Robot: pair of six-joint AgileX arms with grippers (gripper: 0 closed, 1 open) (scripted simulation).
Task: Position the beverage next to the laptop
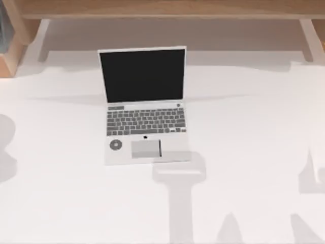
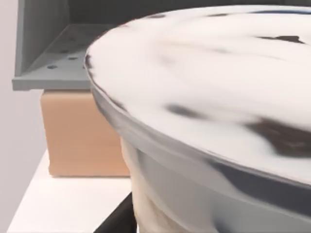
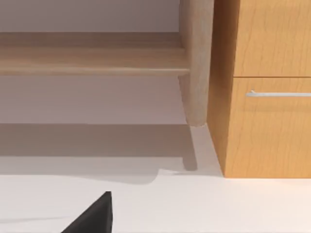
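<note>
The laptop (image 1: 144, 109) stands open a little left of centre in the top view, on the white table (image 1: 254, 132). Its black screen faces the lower edge of the frame, with the grey keys, the trackpad and a round grey disc mark on the palm rest below it. Long grey shadows lie across the table at the lower centre and along the left and right edges.

In the left wrist view the cup (image 2: 209, 111) looms very close, taking up the centre and right of the frame. Its white lid carries dark smudges and has a grey rim, and the pale side falls away beneath. Whether anything is inside cannot be told, since the lid covers it. Behind it, at the upper left, a grey bracket (image 2: 48, 58) sits on a tan block (image 2: 80, 133).

The right wrist view shows a wooden cabinet (image 3: 267, 87) with a drawer handle at the right of the frame.

Whether either arm's fingers are apart or together cannot be told.
</note>
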